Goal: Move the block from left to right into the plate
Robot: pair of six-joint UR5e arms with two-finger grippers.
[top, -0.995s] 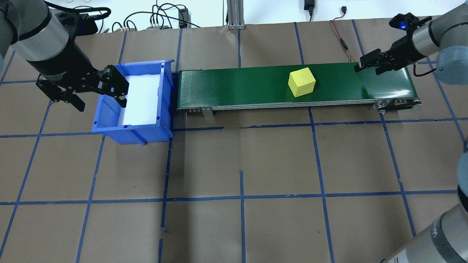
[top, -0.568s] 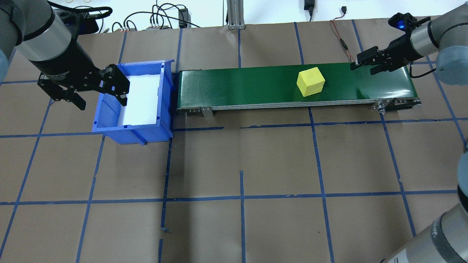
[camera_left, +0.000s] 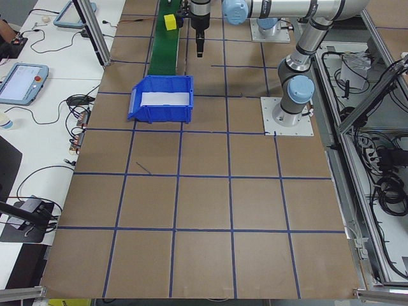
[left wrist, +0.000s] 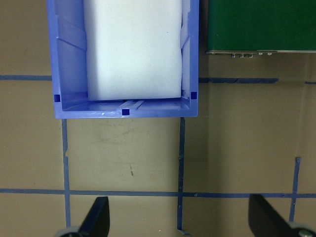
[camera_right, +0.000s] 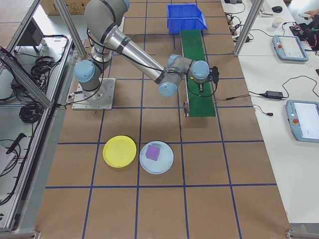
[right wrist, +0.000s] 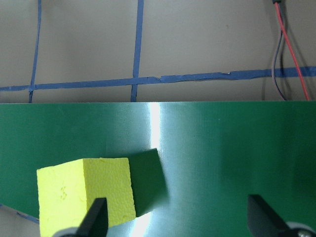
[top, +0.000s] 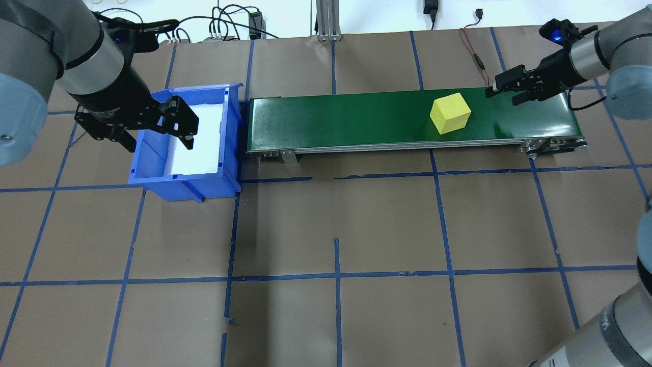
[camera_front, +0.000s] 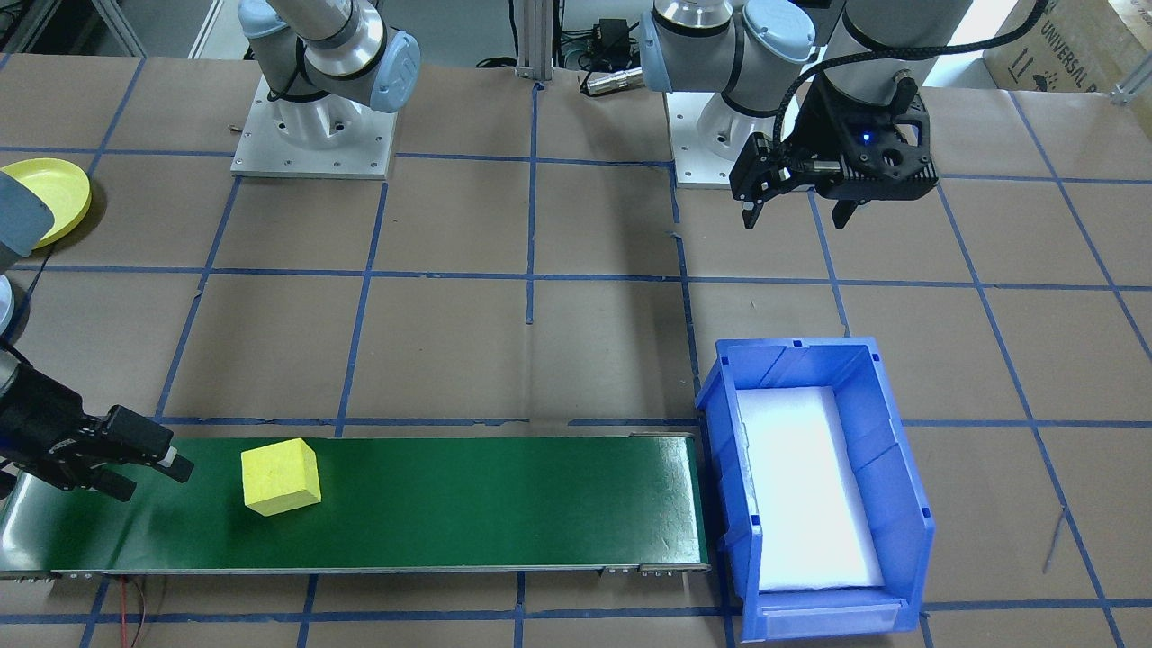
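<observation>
A yellow block (top: pixel 450 113) (camera_front: pixel 281 476) lies on the green conveyor belt (top: pixel 346 120) near its right end. My right gripper (top: pixel 501 95) (camera_front: pixel 151 479) hangs open just past the block, above the belt's end. In the right wrist view the block (right wrist: pixel 86 197) sits low and left, in front of one fingertip (right wrist: pixel 96 219), not between the two. The yellow plate (camera_front: pixel 49 198) (camera_right: pixel 119 151) rests on the table far to my right. My left gripper (top: pixel 158 142) (left wrist: pixel 180 219) is open and empty above the table just short of the near end of the blue bin (top: pixel 153 173).
White foam lines the blue bin (camera_front: pixel 891 468) (left wrist: pixel 123 111), which stands at the belt's left end. A light blue plate (camera_right: pixel 167 162) holding a purple block (camera_right: pixel 153 153) lies beside the yellow plate. Red and black cables (top: pixel 473 56) run behind the belt.
The block has ridden the belt rightward, toward my right gripper. My left gripper has shifted right, still just short of the bin. The right gripper has edged slightly left.
</observation>
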